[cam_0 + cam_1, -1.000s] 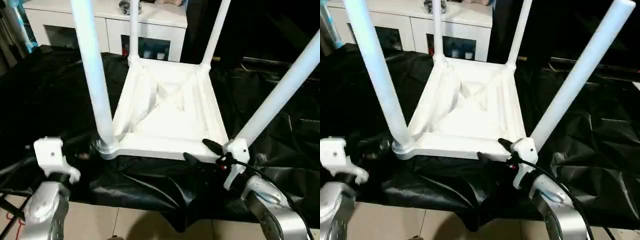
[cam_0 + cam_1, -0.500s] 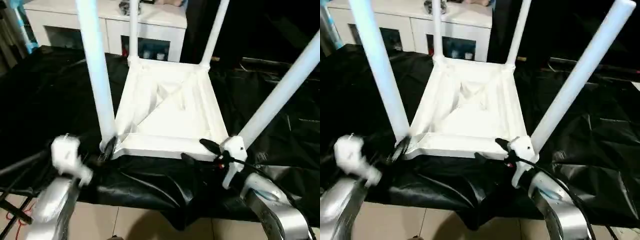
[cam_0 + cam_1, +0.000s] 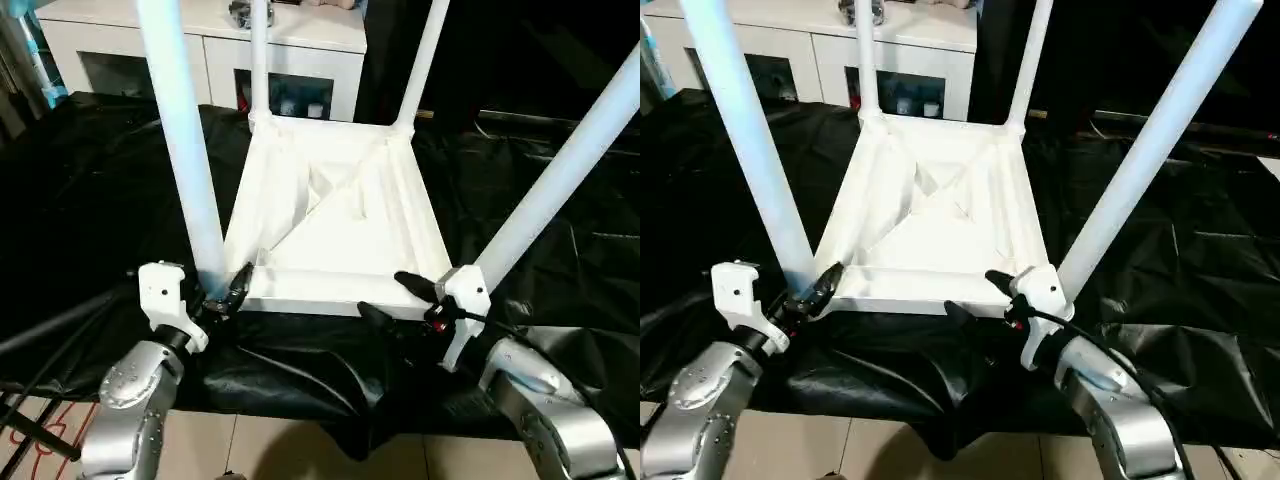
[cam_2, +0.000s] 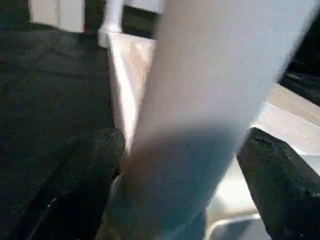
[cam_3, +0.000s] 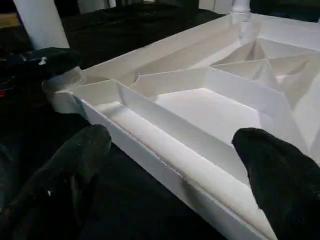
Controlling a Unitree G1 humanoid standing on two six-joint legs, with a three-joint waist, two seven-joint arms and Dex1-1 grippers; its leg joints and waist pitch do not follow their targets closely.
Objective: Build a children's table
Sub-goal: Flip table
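No readable brand or writing anywhere. Children's table [image 3: 335, 215] lies upside down on black sheet [image 3: 90, 190], ribbed underside up, long axis running away from robot toward white cabinet [image 3: 215, 40]. Four legs point up, splaying outward; tops cut off by frame. Left gripper [image 3: 225, 293] fingers spread either side of near-left leg [image 3: 185, 160] base, contact unclear. Right gripper [image 3: 388, 300] fingers spread wide, straddling tabletop's near rim beside near-right leg [image 3: 560, 180].
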